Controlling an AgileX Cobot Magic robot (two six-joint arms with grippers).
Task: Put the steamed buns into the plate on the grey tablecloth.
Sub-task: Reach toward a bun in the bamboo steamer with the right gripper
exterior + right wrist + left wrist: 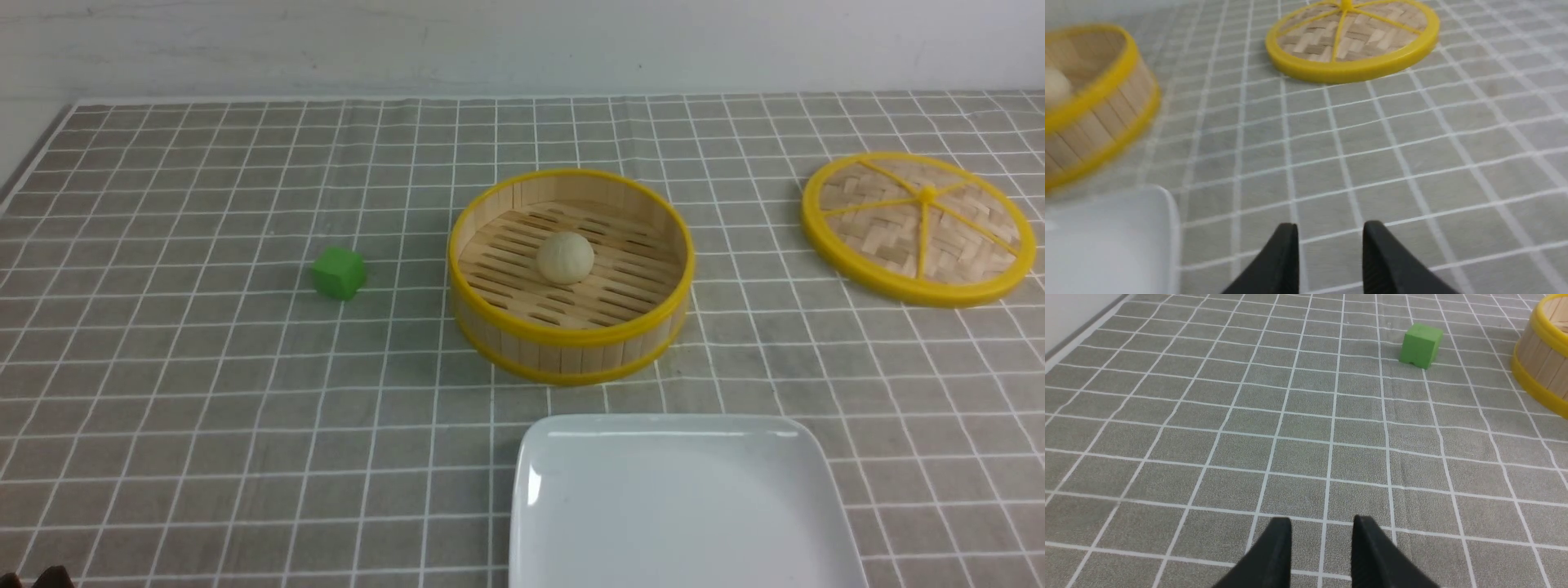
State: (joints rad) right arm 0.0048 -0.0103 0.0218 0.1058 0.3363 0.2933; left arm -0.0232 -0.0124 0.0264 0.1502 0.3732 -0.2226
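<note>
One off-white steamed bun (565,257) lies in the middle of the open bamboo steamer (571,343); it shows blurred in the right wrist view (1055,85). The white plate (571,457) sits on the grey tablecloth (204,408) just in front of the steamer, and it is empty. Its corner shows in the right wrist view (1106,237). My left gripper (1322,522) hovers low over bare cloth, well short of the green cube, jaws a narrow gap apart and empty. My right gripper (1331,228) is over bare cloth beside the plate, jaws likewise apart and empty.
A green cube (339,273) sits left of the steamer, also in the left wrist view (1421,345). The steamer's yellow-rimmed woven lid (918,229) lies flat at the far right, also in the right wrist view (1351,41). A white wall runs behind the table.
</note>
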